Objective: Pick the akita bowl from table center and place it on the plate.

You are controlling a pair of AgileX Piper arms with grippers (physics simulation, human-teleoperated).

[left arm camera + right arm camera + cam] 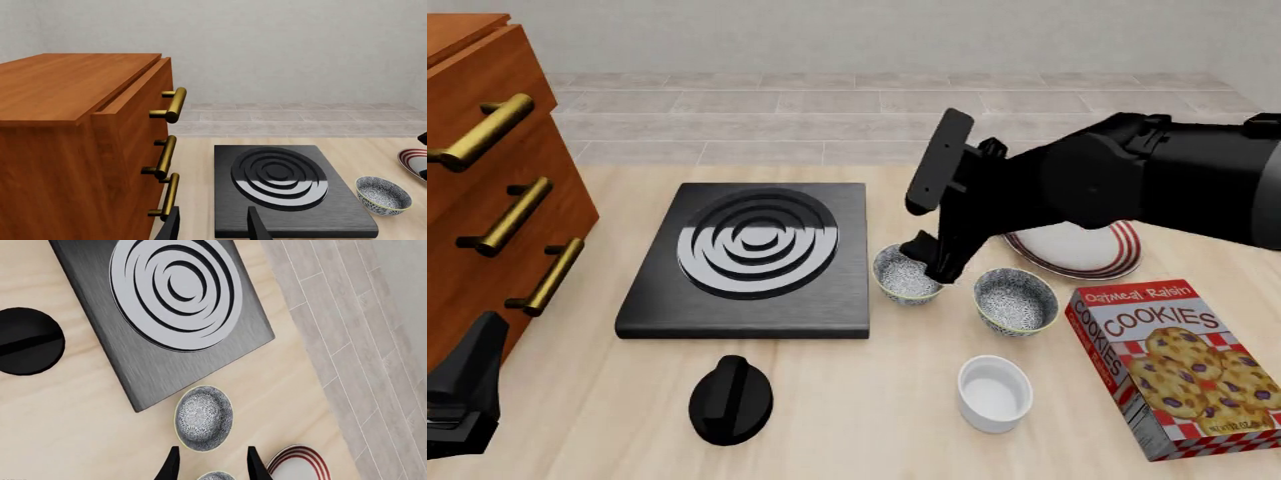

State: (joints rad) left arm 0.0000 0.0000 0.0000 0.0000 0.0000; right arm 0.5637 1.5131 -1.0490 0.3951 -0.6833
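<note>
- The right tool [932,262] hangs over the middle of the bench [827,400], fingers spread and gripping nothing; in the right wrist view its two dark fingertips [172,465] straddle the rim of another bowl just short of the akita bowl [905,274].
- That akita bowl sits at bench centre, just off the stove plate's [754,258] 3 o'clock edge, upright, its speckled inside showing.
- A second identical bowl [1016,300] stands near it, at about 4 o'clock from the first, the two apart.
- The plate [1090,252], white with red rings, lies at 2 o'clock from the centre bowl, partly hidden behind the right arm [1121,180].
- A white ramekin [994,392] sits at 5 o'clock, a cookie box [1181,365] beside it toward 3 o'clock.
- A black knob [730,400] rests at 7 o'clock from the centre bowl.
- The left tool [213,225] waits at the near left corner beside the wooden drawers [494,180], fingers parted and unloaded, pointing toward the stove plate.
</note>
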